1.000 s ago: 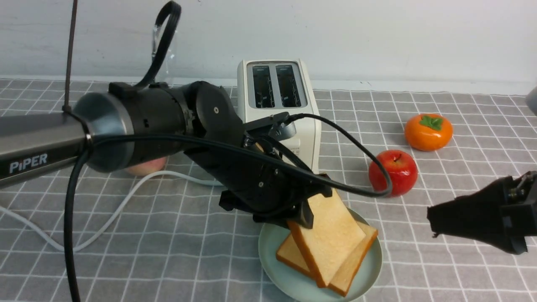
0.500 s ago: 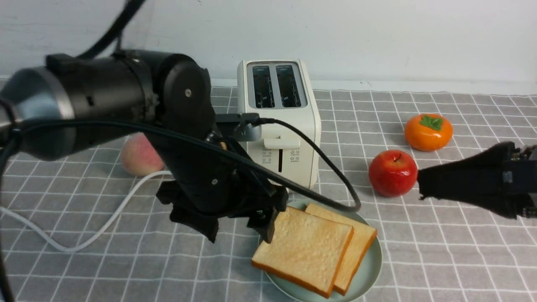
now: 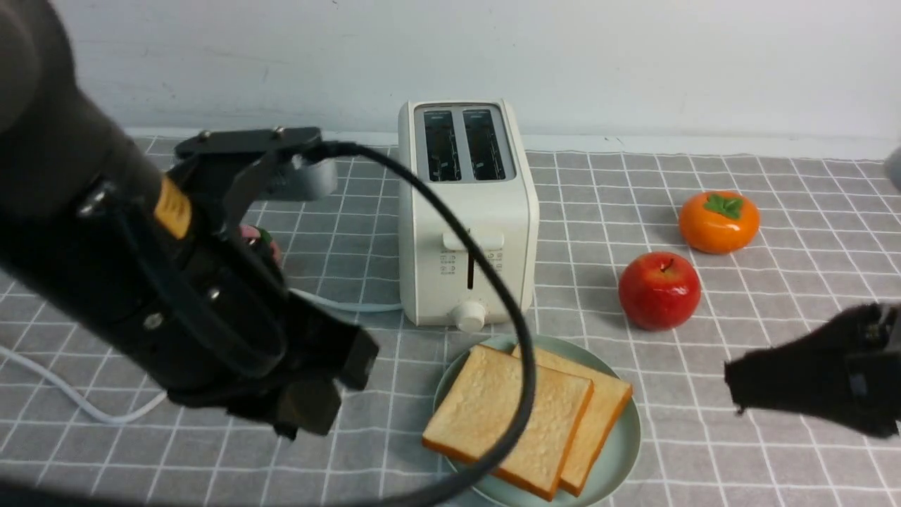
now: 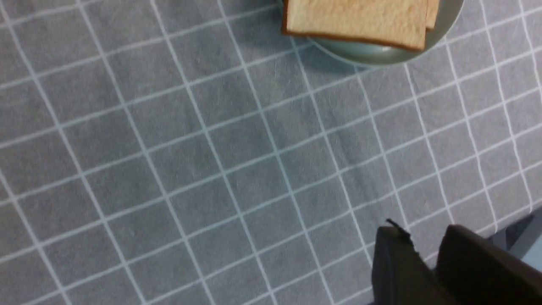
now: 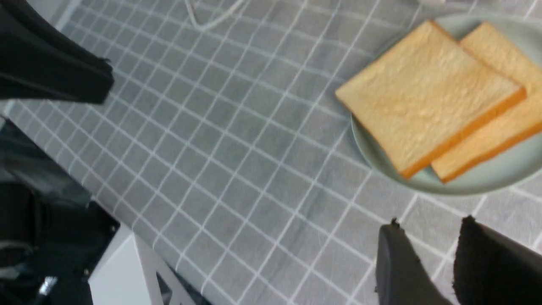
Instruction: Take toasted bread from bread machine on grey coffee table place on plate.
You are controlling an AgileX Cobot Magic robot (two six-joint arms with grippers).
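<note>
Both toast (image 3: pixel 507 415) slices on plate (image 3: pixel 623 451), overlapping. My L gripper (image 4: pixel 423 241) hangs left of plate, R gripper (image 5: pixel 430 231) right of it; each empty, jaws slightly apart.

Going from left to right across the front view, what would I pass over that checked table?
Left tool → toaster → apple → orange fruit → right tool. The plate overlaps the toaster's span, so I leave it out.

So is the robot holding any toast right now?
Nothing is held. The left end effector and right end effector are empty; both toast slices lie on the plate.
</note>
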